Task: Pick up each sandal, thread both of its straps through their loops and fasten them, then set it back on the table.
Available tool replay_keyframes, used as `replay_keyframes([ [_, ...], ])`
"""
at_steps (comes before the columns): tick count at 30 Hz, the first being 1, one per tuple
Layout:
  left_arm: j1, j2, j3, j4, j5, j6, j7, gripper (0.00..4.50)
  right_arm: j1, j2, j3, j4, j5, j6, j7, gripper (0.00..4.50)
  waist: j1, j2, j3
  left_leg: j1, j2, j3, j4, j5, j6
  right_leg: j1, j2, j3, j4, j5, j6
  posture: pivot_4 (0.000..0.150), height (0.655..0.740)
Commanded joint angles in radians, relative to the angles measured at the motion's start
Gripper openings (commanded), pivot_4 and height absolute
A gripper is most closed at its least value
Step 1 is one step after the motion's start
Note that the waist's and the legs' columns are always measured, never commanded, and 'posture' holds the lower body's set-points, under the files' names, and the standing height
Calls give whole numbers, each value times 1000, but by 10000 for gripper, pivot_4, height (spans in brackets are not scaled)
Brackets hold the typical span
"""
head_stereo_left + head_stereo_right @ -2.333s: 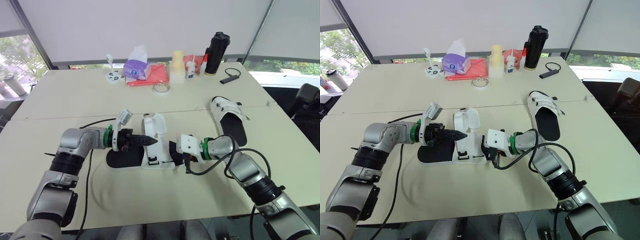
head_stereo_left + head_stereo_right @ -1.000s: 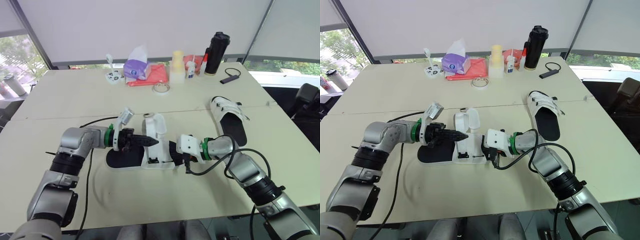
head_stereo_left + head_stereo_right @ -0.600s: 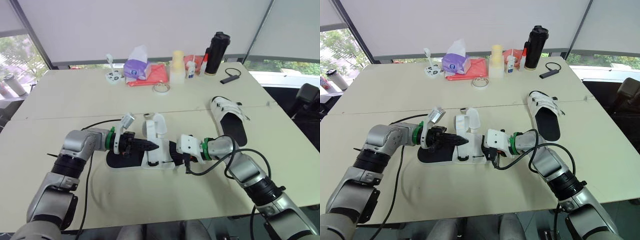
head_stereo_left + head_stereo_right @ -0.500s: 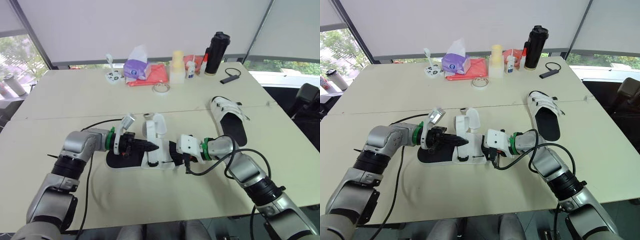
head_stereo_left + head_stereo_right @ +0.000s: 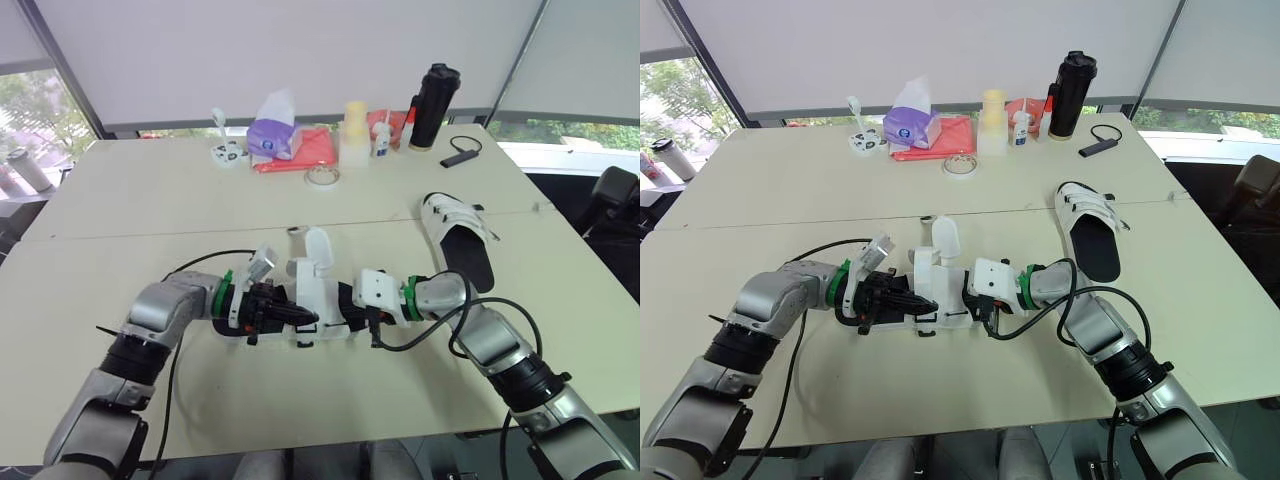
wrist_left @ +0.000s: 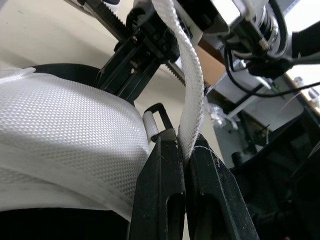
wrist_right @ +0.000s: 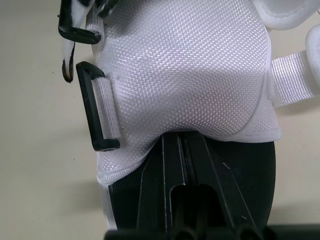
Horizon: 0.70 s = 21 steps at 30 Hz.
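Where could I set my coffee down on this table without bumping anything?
Bare table lies at the left, between the tissue pack and the left gripper, and along the near edge. Right of the second sandal is free too. Crowded: the far row around the black bottle, and the middle, where the right gripper holds the near sandal.

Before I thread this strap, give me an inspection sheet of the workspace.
Surface: beige table, two tops joined at a seam.
Job's things: near sandal between the grippers, white flap standing open; far sandal flat on the robot's right.
Clutter: tissue pack, red cloth, tape roll, black bottle near the far edge.
Grippers: left gripper shut on a strap; right gripper shut on the near sandal.
Cables: left cable and right cable loop on the table.
Surroundings: window blinds.
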Motion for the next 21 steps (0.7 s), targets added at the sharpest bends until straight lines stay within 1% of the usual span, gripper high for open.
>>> replay_keyframes([
  [1,9,19,-8,-31,25,-27,-2,557,30,-13,38,42,-41,37,4,0,0,0,0,0,0,0,0,0,0,0,0,0,0,0,0,1500,7296],
  [3,18,24,-13,-36,48,-54,4,557,30,-12,38,42,-40,37,4,0,-1,0,0,0,0,0,0,0,0,0,0,0,0,0,0,1500,7296],
  [6,48,25,-3,-67,66,-86,27,9051,29,-10,39,44,-40,36,3,0,0,0,0,0,0,0,0,0,0,0,0,0,0,0,0,1500,7296],
  [7,56,23,6,-76,64,-91,35,12775,29,-10,39,44,-40,36,3,0,0,0,0,0,0,0,0,0,0,0,0,0,0,0,0,1500,7296],
  [11,102,52,51,-146,52,-123,52,33363,29,-10,42,48,-44,30,3,0,0,0,0,0,0,-1,0,-1,-2,1,0,0,-2,0,0,1500,7296],
  [12,109,59,69,-167,35,-113,57,37750,29,-10,41,47,-43,31,3,0,1,0,0,0,0,-1,0,-1,-2,1,0,0,-2,0,0,1500,7296],
  [17,164,128,156,-308,-69,-15,73,37750,30,-8,42,48,-44,30,2,0,-1,1,0,0,1,-3,0,-2,-3,0,0,0,-2,0,0,1500,7296],
  [21,250,199,219,-409,-142,46,81,37750,30,-4,43,52,-44,25,2,0,-4,1,0,0,1,-2,-4,-2,-3,0,0,0,-5,0,0,1500,7296],
])
